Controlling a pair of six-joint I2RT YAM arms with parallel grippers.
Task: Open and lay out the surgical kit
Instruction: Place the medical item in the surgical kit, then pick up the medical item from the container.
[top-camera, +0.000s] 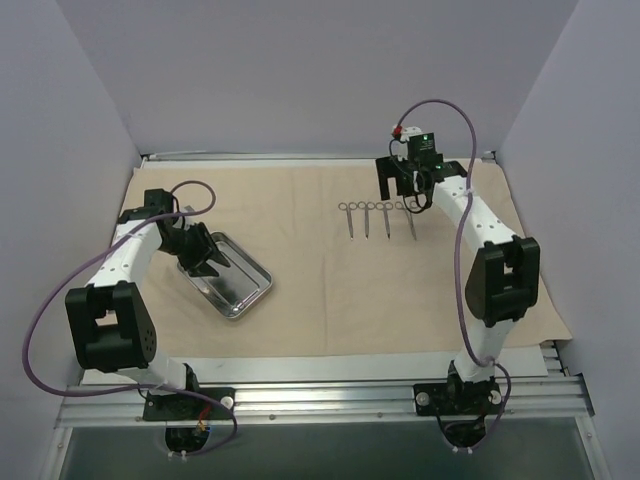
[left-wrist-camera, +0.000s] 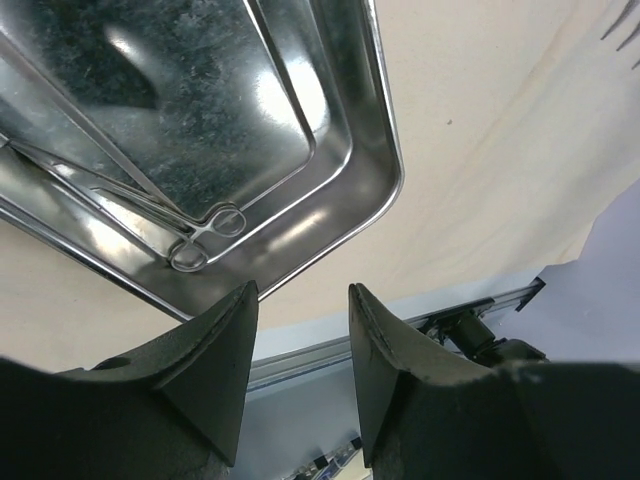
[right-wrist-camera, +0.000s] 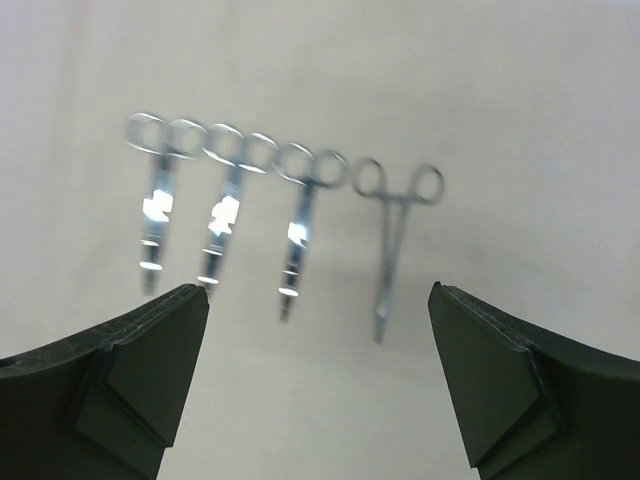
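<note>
The beige cloth wrap (top-camera: 320, 290) lies spread flat over the table. The shiny steel tray (top-camera: 240, 292) sits on its left part, set at an angle. My left gripper (top-camera: 207, 258) hovers over the tray's far end, open and empty. In the left wrist view (left-wrist-camera: 300, 295) one thin ring-handled instrument (left-wrist-camera: 205, 238) lies inside the tray (left-wrist-camera: 385, 150). Several silver ring-handled instruments (top-camera: 378, 217) lie in a row on the cloth at centre right, rings toward the back. My right gripper (top-camera: 398, 186) hangs above the row's right end, wide open and empty; the row (right-wrist-camera: 300, 200) also shows in the right wrist view, beyond the gripper (right-wrist-camera: 318, 295).
Grey walls close in the left, back and right sides. An aluminium rail (top-camera: 320, 400) carrying both arm bases runs along the near edge. The cloth's right edge (top-camera: 555, 310) reaches almost to the right wall.
</note>
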